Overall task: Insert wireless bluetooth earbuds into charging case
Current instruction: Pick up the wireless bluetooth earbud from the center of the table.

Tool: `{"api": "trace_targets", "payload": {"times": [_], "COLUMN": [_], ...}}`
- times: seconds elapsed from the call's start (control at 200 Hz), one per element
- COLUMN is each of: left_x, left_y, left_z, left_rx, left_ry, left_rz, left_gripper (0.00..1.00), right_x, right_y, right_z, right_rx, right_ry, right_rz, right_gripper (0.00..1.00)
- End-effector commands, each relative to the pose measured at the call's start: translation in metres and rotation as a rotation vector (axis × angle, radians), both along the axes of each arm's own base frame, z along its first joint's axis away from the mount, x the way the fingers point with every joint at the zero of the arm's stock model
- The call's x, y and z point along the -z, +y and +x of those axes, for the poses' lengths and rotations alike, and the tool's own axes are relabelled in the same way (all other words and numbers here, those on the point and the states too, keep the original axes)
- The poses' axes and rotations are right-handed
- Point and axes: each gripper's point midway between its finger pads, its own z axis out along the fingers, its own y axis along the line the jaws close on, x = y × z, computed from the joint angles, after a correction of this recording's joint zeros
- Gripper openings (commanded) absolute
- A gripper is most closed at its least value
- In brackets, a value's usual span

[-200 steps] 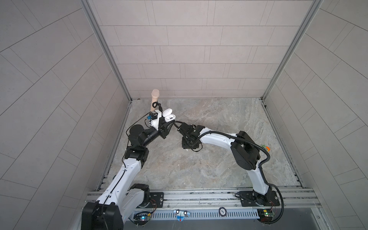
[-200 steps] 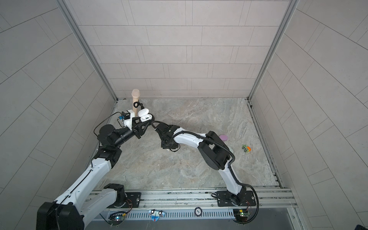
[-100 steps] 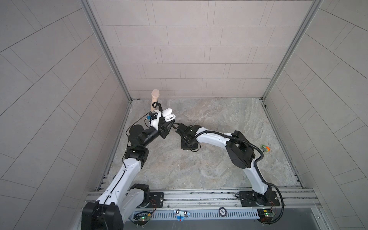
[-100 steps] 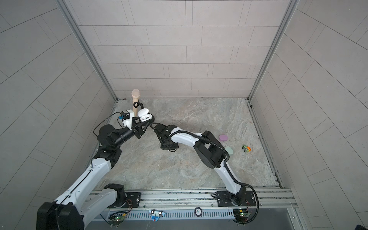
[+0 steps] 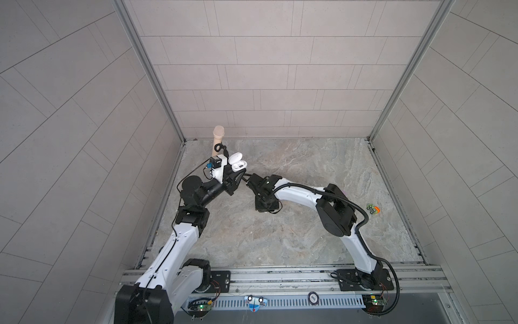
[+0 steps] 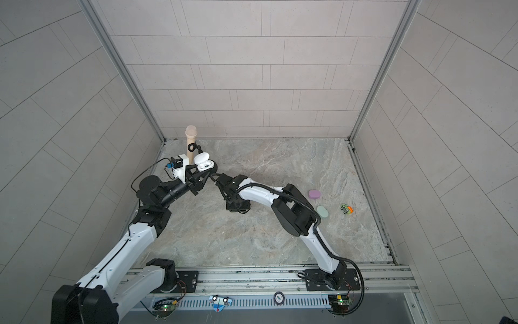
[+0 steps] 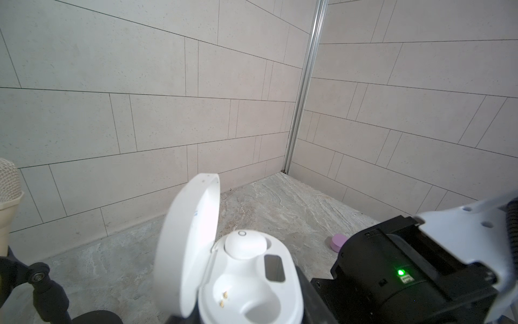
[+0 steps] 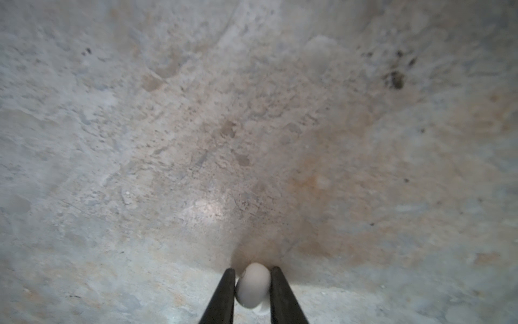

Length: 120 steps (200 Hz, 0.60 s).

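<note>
A white earbud (image 8: 252, 289) is pinched in the right gripper (image 8: 252, 270) near the floor (image 8: 252, 140); its twin (image 7: 245, 244) already sits in the open white case (image 7: 283, 297) clamped by the left gripper (image 5: 236, 171), beside one empty socket (image 7: 249, 301). Only the wrist views show this. A top view adds a closed lilac case (image 6: 314, 194) and mint case (image 6: 322, 211), well off from both grippers.

Ahead of the right end effector (image 8: 252, 269), its gap filled by a white earbud (image 8: 252, 289), the counter (image 8: 252, 126) lies open. The left end effector (image 5: 235, 173), carrying an open case (image 5: 237, 163), is hemmed: a beige post (image 5: 218, 140) close on one side, the right arm's wrist (image 5: 263, 186) close on the other.
</note>
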Motion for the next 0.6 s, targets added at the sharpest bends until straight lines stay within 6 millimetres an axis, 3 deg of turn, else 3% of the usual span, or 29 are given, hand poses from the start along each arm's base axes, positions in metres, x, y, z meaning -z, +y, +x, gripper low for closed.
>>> {"api": "trace_targets", "payload": {"times": [0.0,0.265,0.416,0.596], "left_x": [-0.011,-0.012,-0.013,-0.011], "left_y": [0.0,-0.002,-0.006,-0.017], "left_z": [-0.005,-0.007,-0.011,-0.015], "left_rx": [0.014,0.029,0.054,0.092], "left_ry": [-0.045,-0.046,-0.045,-0.037], "left_rz": [-0.007,-0.014,-0.026,-0.023], "left_gripper": [0.19,0.19,0.19,0.19], "right_x": [0.013,0.009,-0.013,-0.045], "right_y": [-0.015,-0.018,-0.022,-0.043], "right_z": [-0.01,-0.009,-0.005,-0.003], "right_rx": [-0.011,-0.015,-0.008,0.024], "right_ry": [0.038,0.027,-0.023,-0.077], "right_rz": [-0.089,-0.09,-0.058,-0.021], "right_gripper": [0.2,0.1,0.1,0.09]}}
